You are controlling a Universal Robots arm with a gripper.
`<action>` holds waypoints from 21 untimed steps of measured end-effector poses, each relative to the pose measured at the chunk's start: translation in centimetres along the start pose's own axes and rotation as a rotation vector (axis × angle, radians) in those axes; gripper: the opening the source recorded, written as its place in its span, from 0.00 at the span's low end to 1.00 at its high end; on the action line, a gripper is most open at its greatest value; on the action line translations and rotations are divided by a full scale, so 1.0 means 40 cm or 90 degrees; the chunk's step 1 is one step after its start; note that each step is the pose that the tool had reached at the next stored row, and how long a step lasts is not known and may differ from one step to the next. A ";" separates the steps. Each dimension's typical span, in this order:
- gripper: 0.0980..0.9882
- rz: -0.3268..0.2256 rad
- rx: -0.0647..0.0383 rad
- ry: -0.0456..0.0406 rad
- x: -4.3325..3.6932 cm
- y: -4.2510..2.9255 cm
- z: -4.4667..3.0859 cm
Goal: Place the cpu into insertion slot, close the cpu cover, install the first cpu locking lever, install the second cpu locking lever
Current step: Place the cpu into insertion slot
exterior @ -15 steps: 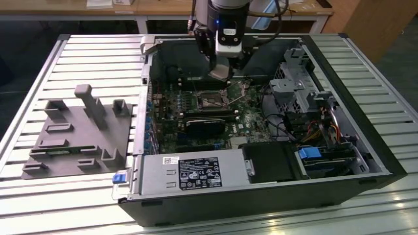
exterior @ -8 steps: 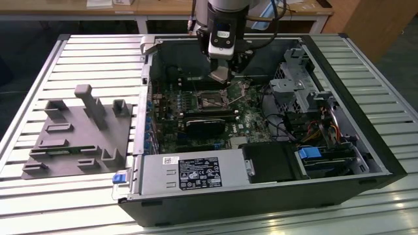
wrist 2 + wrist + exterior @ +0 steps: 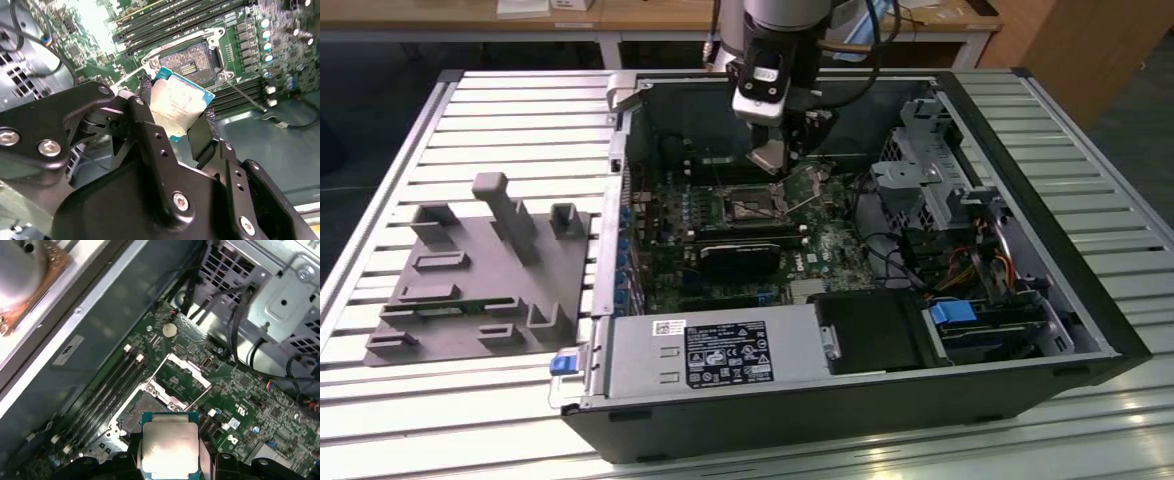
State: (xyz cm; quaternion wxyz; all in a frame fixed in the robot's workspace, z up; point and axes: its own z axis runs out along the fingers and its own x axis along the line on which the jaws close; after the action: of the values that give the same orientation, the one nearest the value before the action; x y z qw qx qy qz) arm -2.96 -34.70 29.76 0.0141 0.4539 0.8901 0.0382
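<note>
Inside the open computer case, which lies on a slatted table, the gripper hangs over the green motherboard, just above the insertion slot.

- **Gripper:** its black fingers are clamped on two opposite edges of the cpu.
- **Cpu:** in both wrist views the chip is held clear of the board, its dull silver top turned toward the cameras. It is not seated.
- **Slot:** the socket is uncovered, and its dark contact field shows inside a thin silvery rim in the second wrist view.
- **Cpu cover:** in the first wrist view the cpu cover is swung open and sits just beside the slot.
- **Lever:** a thin lever rod reaches outward from one corner of the slot.
- **Surroundings:** long black memory slots run beside the socket. A grey fixture rests on the table at the exterior view's left of the case. A silvery power supply fills the case's near edge.
</note>
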 end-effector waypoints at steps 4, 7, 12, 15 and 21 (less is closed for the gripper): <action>0.49 0.046 0.000 -0.0037 0.000 -0.001 0.010; 0.49 0.076 -0.001 -0.0061 0.000 -0.002 0.017; 0.49 0.116 -0.001 -0.0094 0.004 -0.004 0.028; 0.49 0.140 -0.001 -0.0114 0.006 -0.006 0.034; 0.49 0.203 -0.002 -0.0165 0.007 -0.008 0.049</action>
State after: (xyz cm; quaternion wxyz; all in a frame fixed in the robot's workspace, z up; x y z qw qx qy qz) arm -3.25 -34.55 27.77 0.0200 0.5900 0.8064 0.0355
